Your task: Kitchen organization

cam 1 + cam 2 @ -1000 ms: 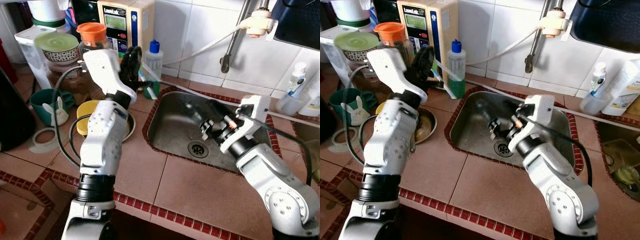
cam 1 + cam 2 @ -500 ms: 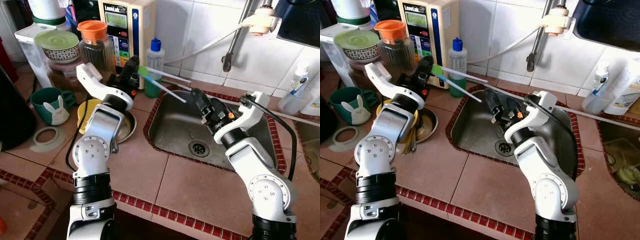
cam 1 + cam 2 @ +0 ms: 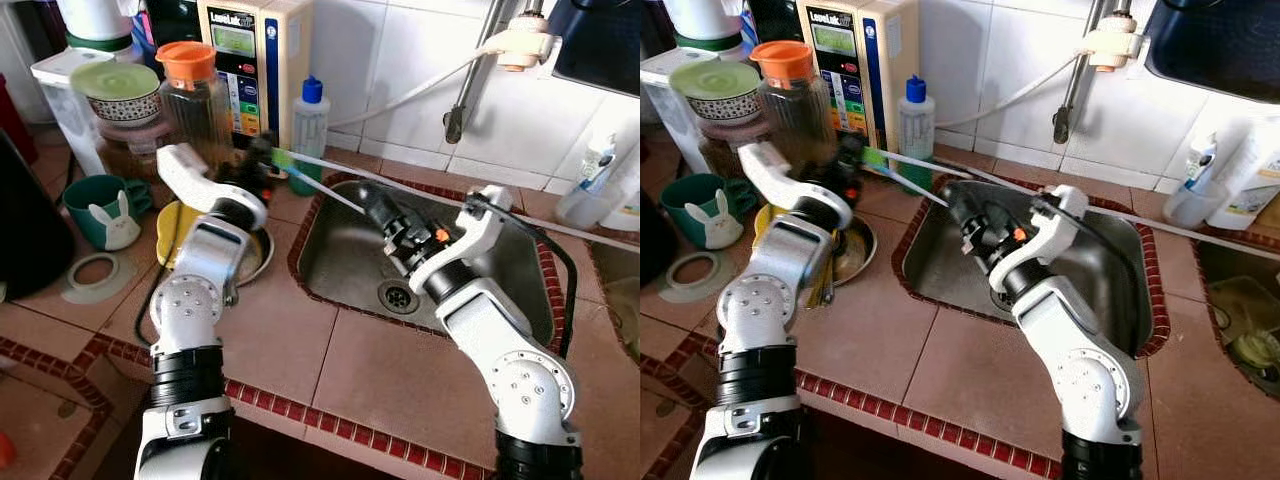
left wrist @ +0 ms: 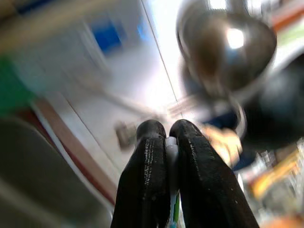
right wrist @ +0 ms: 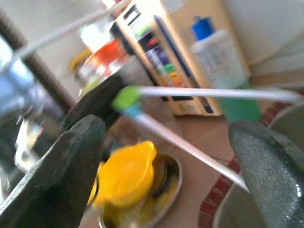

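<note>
The beige water appliance [image 3: 252, 62] by the wall carries a brand name, but it is too blurred to read.

The tiled counter [image 3: 330, 370] in front of the sink [image 3: 345, 265] is bare and gives free passage. The sink basin is open around the drain [image 3: 397, 296]. Behind the sink's left corner, a blue-capped bottle [image 3: 310, 125], a water appliance [image 3: 250, 60] and an orange-lidded jar [image 3: 190, 85] stand close together. A metal dish holding a yellow item [image 3: 178, 225] and a green mug [image 3: 95, 210] crowd the left side.
</note>
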